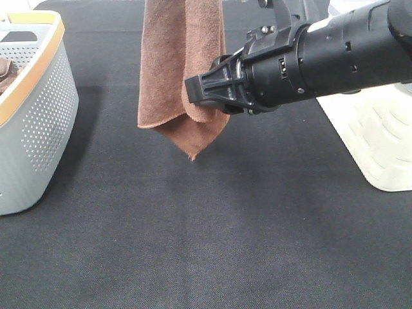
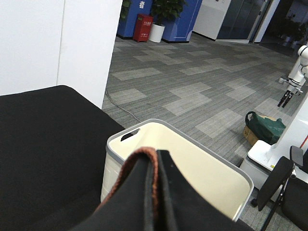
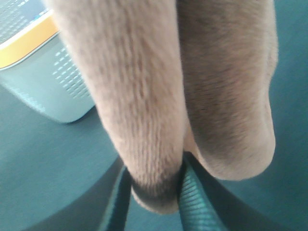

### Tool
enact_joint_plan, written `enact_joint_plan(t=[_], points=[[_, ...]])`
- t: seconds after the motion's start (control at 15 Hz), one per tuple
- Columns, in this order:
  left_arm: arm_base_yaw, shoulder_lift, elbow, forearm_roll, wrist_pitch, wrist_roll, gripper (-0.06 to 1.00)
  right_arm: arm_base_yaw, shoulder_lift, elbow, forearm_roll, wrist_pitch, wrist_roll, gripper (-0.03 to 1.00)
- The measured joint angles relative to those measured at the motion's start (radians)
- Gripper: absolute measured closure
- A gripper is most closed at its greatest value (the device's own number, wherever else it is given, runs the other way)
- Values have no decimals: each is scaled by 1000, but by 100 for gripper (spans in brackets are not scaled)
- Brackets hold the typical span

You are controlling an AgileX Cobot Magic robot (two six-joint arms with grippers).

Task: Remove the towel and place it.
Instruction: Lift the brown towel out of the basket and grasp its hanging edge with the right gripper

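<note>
- The towel (image 1: 180, 64) hangs in the middle of the high view. Its upper part runs off the top of the frame and its lowest corner points down over the black table (image 1: 225, 244).
- The right gripper (image 1: 205, 90) reaches across from the right, and its fingers (image 3: 195, 202) are clamped on a fold low on the towel. The wrist view shows the pile squeezed between them.
- On the left gripper (image 2: 156, 192) the fingers are pressed together, with a thin brown strip of the towel caught in the seam.
- Edges now. The grey basket (image 1: 38, 129) with its orange rim stands on the left, well apart from the hanging cloth. Something brown sits inside it, cut off by the frame.
- The white bin (image 1: 380, 141) stands on the right, with the right arm passing above its far part.
- Between basket and bin lies a wide stretch of black tabletop, running to the near edge of the picture.
- The towel's left edge hangs straight and free, with nothing beside it.
- For writing, a white character on a blue panel (image 2: 142, 5) across the room is too small to read.
</note>
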Motion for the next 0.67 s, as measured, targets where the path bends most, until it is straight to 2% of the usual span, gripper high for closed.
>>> enact_joint_plan(t=[0.2,0.47,0.67], points=[[0,4,0,2,0,0,94,25,-11,0,-19,8,-49,62],[0,21,0,9,0,0,94,211,-34,0,-122,-174,-100,61],[2,21,0,45,0,0,94,233,-34,0,-118,-249,-104,61]])
